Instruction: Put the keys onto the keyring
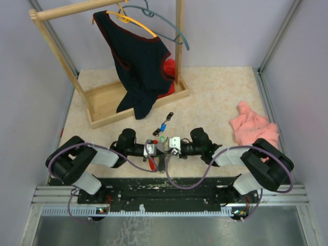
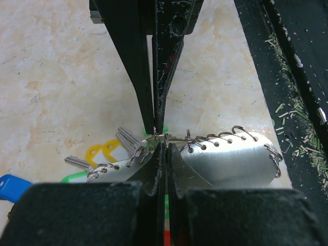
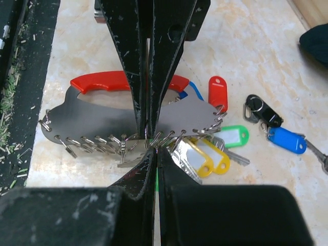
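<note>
The left gripper (image 2: 163, 149) and right gripper (image 3: 154, 152) are clenching shut, tip to tip, at the keyring (image 3: 102, 120) edge, likely threading one of the keys (image 3: 199, 160). Next is needing a fine, aligned slide on.

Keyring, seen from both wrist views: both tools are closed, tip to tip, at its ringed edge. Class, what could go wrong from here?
1. The left tool and right tool meet at one small ring on the keyring; so thin a wire could slip from the pinch.
2. Pulling may drag the whole keyring, as nothing else seems to pin it.
3. The blue key lies apart from the keyring; a sweeping arm might knock it farther.
</note>
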